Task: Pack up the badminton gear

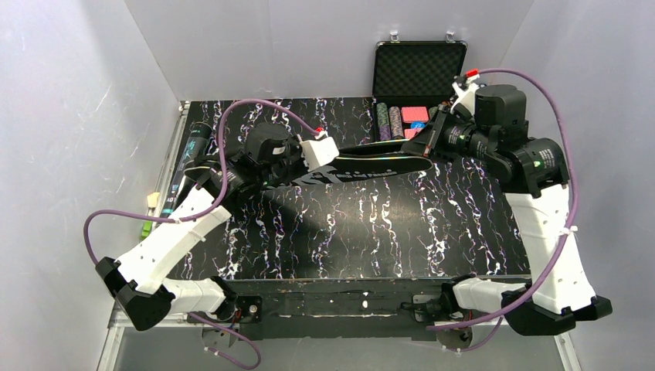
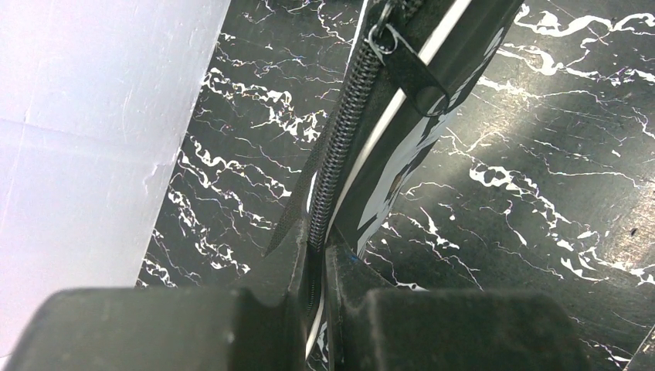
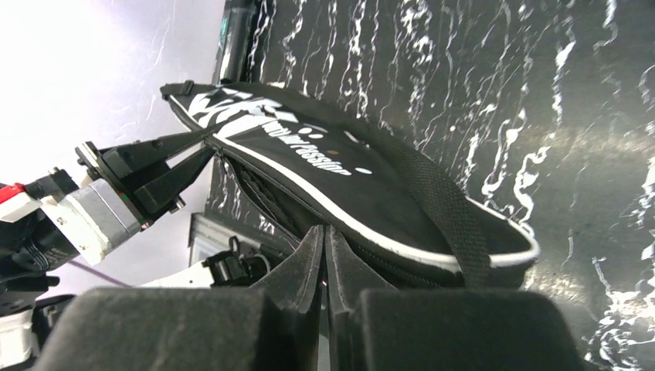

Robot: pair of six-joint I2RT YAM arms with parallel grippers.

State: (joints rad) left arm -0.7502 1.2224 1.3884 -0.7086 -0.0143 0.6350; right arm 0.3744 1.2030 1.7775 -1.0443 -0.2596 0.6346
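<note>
The long black racket bag [image 1: 371, 166] with white lettering is held on its edge over the marbled table, between both grippers. My left gripper [image 1: 337, 157] is shut on the bag's zip edge [image 2: 332, 170]. The zip slider [image 2: 381, 35] and its black pull tab sit farther along. My right gripper [image 1: 429, 149] is shut, its tips [image 3: 325, 236] pinching the edge at the bag's [image 3: 347, 174] wide end. The long black tube [image 1: 190, 151] lies along the left wall and also shows in the right wrist view [image 3: 235, 31]. No rackets or shuttlecocks show.
The open black case [image 1: 419, 69] with poker chips stands at the back right, just behind my right wrist. Small coloured blocks [image 1: 151, 202] lie off the table's left edge. White walls close the left, back and right sides.
</note>
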